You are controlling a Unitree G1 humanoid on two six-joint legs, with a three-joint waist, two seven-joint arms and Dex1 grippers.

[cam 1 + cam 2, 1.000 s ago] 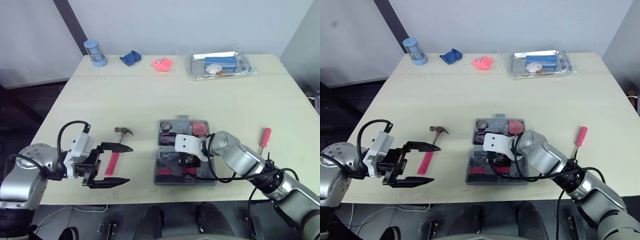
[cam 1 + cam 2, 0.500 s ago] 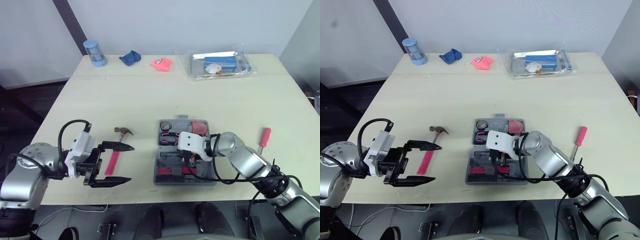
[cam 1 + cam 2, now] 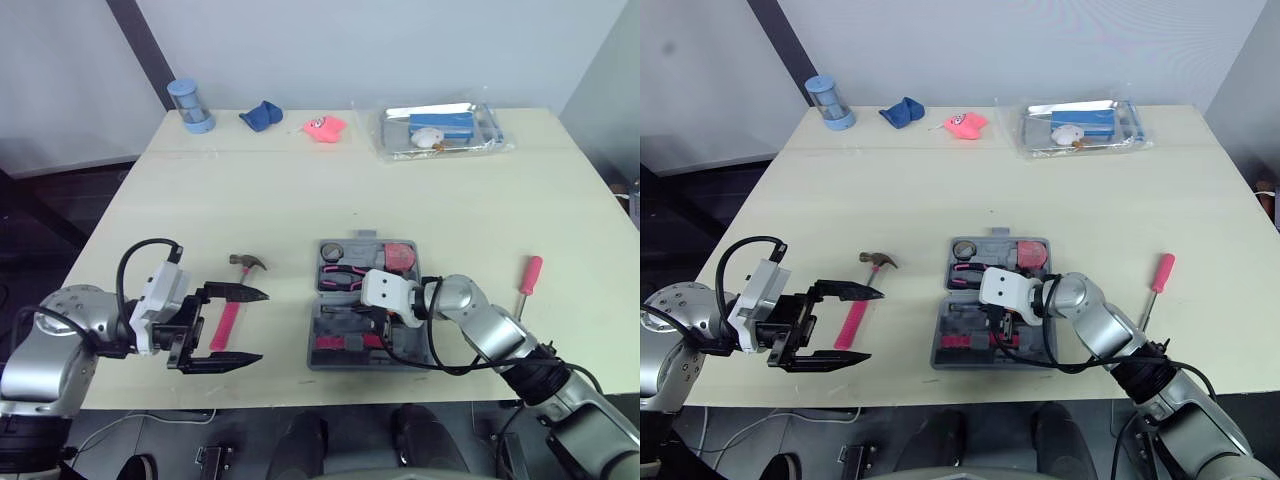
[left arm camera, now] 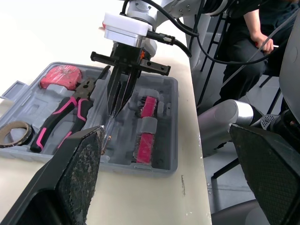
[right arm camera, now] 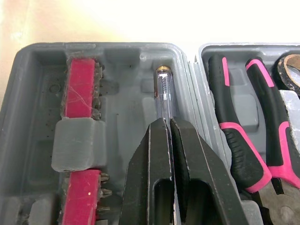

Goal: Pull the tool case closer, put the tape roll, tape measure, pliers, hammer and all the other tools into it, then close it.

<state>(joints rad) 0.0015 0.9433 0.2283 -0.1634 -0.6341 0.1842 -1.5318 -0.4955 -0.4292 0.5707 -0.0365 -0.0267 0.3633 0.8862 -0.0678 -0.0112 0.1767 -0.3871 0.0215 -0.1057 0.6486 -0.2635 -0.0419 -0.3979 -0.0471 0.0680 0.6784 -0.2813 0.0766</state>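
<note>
At the near edge of the pale table [image 3: 300,200], an open grey tool case [image 5: 122,108], lying flat with both halves facing up. In the far half: a tape roll [image 3: 333,250], a red tape measure [image 3: 400,256] and pliers [image 5: 234,140] with pink-and-black handles. In the near half: two red bit holders [image 5: 79,89] and a clear-handled screwdriver [image 5: 164,91], set in the groove just beside the hinge. Down inside this near half, the right gripper [image 5: 168,124], clenched on the clear shaft of that screwdriver, both fingers lying along it.

To the left of the case, near but apart from it, a hammer [image 3: 226,322] with a pink handle, steel head toward the far side. By it, the left gripper [image 3: 257,328], released, fingers spread wide, with most of the pink handle seen in the gap between them; touching it or not, hard to say from this angle. To the right of the case, well apart, a red-handled screwdriver [image 3: 530,272] flat on the table.

Along the far edge, from left to right: a blue cylindrical container [image 3: 190,106], a crumpled blue cloth [image 3: 262,116], a pink object [image 3: 325,127] and a clear tray [image 3: 495,126] with a blue box [image 3: 447,122] inside. Beyond the table edge in the left wrist view, a seated person [image 4: 243,28] in dark clothes.
</note>
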